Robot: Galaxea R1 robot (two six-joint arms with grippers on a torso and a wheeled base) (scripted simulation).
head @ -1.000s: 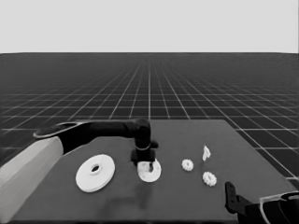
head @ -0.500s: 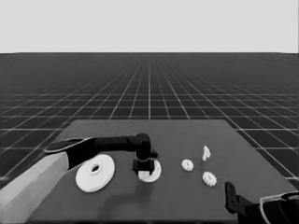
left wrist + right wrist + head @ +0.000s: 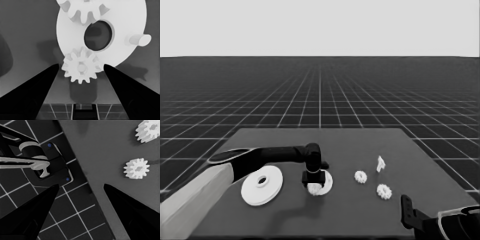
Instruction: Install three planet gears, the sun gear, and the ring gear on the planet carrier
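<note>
Left gripper directly above smaller round part, jaws spread astride planet gear on its rim; right gripper parked, jaws spread.

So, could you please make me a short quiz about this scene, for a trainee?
1. How many gears lie loose on the table, off the smaller round part? A one, B two, C four.
2. Fill in: the gripper over the smaller round part is the ___ one.
3. True or false: the larger round part lies on the table, not yet on the gears.

Key: 1 B. 2 left: the left gripper is there, open around a gear; the right gripper is parked at the head view's lower right corner. 3 true.
</note>
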